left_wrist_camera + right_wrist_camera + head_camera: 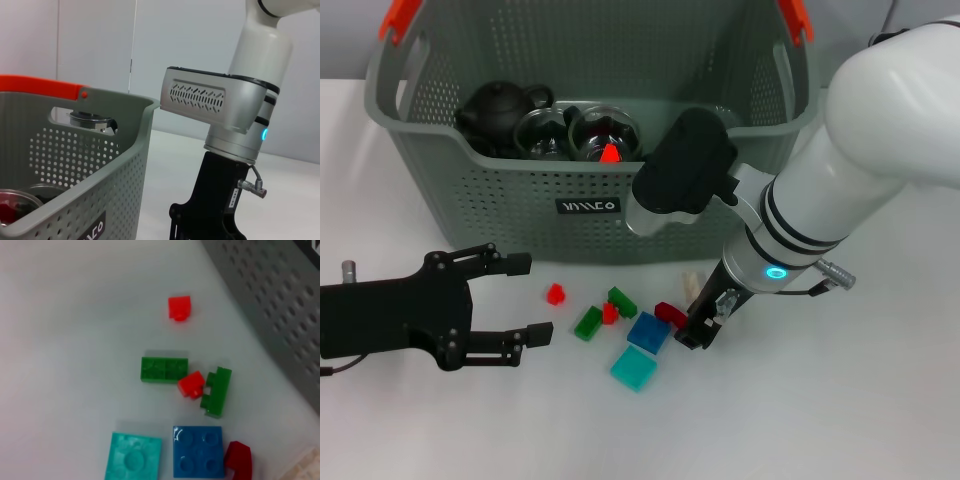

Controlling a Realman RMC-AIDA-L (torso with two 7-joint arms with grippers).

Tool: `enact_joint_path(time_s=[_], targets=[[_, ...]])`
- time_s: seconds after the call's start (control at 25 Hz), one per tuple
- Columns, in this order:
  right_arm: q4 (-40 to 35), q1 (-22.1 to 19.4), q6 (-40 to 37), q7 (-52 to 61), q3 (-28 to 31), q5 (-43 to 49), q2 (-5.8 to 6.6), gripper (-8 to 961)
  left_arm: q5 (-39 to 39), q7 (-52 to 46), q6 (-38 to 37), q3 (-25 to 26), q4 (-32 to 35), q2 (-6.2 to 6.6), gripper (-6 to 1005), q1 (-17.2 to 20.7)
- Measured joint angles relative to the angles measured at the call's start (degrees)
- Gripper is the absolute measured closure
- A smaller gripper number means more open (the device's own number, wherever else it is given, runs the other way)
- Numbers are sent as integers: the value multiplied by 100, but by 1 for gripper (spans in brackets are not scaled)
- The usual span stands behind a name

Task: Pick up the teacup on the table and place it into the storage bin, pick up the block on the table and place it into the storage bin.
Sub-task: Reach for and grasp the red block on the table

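Right gripper (697, 328) is low over the dark red block (670, 314) before the bin (440, 190); jaw state unclear. Centre squarely, avoiding the blue block (647, 332). Left gripper (525, 300) idles, spread.

- The storage bin (520, 190) is a large grey-green plastic basket with perforated walls, orange handle ends and a small black label with white lettering on its near wall. It stands upright at the far side of the white worktop (840, 420).
- Inside it sit a black teapot (498, 108) and two glass teacups (542, 135), side by side against the near wall; the right-hand one (603, 130) holds something red.
- The blocks lie loose on the worktop just in front of the bin: a small red block (556, 293) apart from the rest, then two green blocks (587, 323), a red one between them, a blue square block (647, 332), a teal square block (634, 369) and a dark red block (670, 314).
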State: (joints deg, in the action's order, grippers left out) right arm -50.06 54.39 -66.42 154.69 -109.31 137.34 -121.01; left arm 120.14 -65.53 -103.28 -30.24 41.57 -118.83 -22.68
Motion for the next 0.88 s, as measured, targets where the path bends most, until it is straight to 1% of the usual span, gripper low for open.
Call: enact_joint_path(time_s=[0.16, 0.36, 0.88], targets=[[9, -2, 31, -2, -2, -3, -1, 601, 0, -7, 7, 0, -9, 0, 127, 0], [12, 0, 72, -5, -3, -12, -1, 604, 0, -10, 13, 0, -9, 0, 127, 0], [107, 12, 121, -9, -73, -23, -10, 683, 0, 13, 28, 0, -9, -8, 127, 7]])
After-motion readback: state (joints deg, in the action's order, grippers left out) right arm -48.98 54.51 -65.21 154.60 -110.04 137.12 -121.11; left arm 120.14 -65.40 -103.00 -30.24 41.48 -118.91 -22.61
